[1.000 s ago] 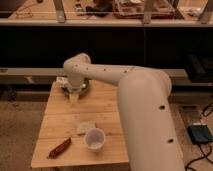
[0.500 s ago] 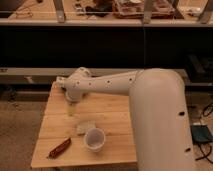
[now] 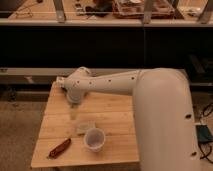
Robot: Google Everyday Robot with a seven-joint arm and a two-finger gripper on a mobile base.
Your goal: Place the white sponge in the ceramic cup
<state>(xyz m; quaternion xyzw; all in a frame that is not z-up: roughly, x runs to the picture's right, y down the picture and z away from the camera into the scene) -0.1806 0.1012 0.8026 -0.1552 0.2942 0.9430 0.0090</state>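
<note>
The white sponge [image 3: 85, 125] lies flat on the wooden table [image 3: 115, 112], near the middle front. The ceramic cup [image 3: 94, 138] stands upright right in front of it, touching or almost touching the sponge's front right corner. My white arm reaches in from the right, with its wrist over the table's back left. My gripper [image 3: 73, 109] hangs below the wrist, a short way behind and left of the sponge, apart from it and from the cup.
A reddish-brown elongated object [image 3: 59, 147] lies near the table's front left corner. A small white thing [image 3: 60, 80] shows at the back left edge behind the wrist. A dark shelf front and a grey rail run behind the table.
The arm has swung lower and towards the table's front, and the wrist now covers the back left of the table where the green bowl showed. The sponge and the cup have not moved.
</note>
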